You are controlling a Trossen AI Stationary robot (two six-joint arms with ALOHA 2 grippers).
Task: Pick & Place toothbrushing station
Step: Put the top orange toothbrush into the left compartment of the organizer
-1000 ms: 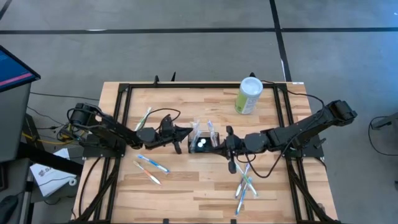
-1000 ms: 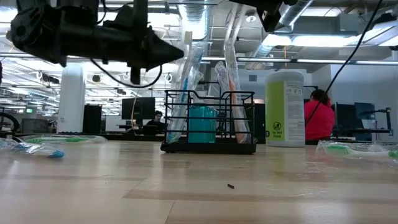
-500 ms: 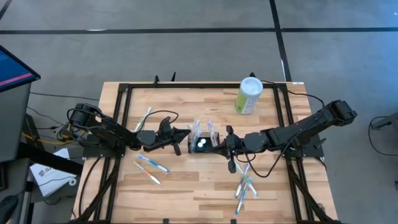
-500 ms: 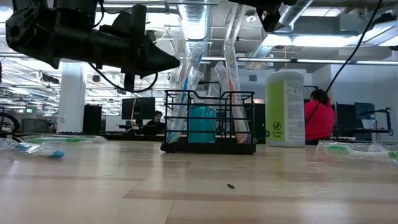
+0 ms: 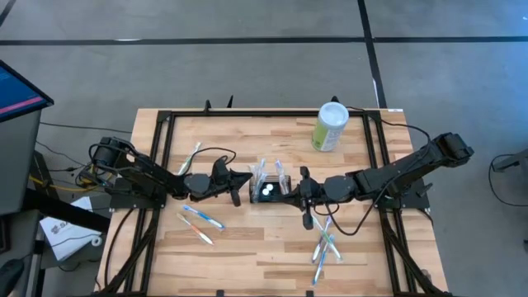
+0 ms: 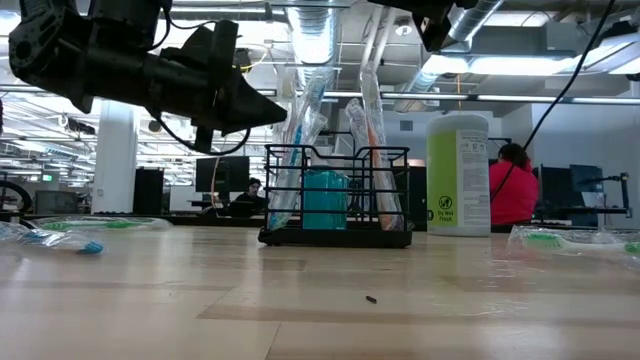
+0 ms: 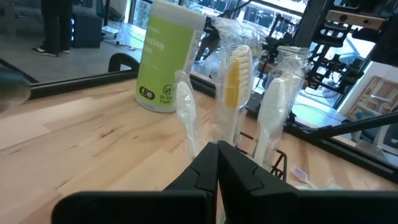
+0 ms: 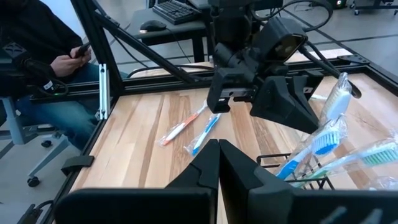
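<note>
The toothbrushing station (image 5: 271, 188) is a small black wire caddy at the table's middle. It stands on its base (image 6: 335, 238) and holds several wrapped toothbrushes (image 7: 233, 81) upright and a teal block (image 6: 325, 198). My left gripper (image 5: 248, 176) is shut and lies about level just left of the caddy, above its rim, with its tips (image 6: 285, 106) next to a wrapped brush (image 6: 303, 110). My right gripper (image 5: 290, 195) is shut just right of the caddy and higher up; its own wrist view looks over the caddy's rim (image 8: 268, 163) toward the left arm (image 8: 273, 93). My left gripper's shut tips (image 7: 217, 149) stand right by the clear wrapper of a toothbrush (image 7: 185, 109) on the caddy's left side, coming level from the table's left. Whether they touch the wrapper, I cannot tell. My right gripper touches nothing.
A pale-green canister with a white lid (image 5: 332, 126) stands at the far right. Wrapped toothbrushes lie loose at the left (image 5: 200, 217) and far left (image 5: 191, 155), and in a heap near the right front (image 5: 326, 244). Black frame rails (image 5: 165, 165) border the table. People sit in the room beyond.
My left gripper has tipped its shut fingertips a little downward and turned at the wrist, staying beside the caddy's left side. The caddy and my right gripper have kept still.
</note>
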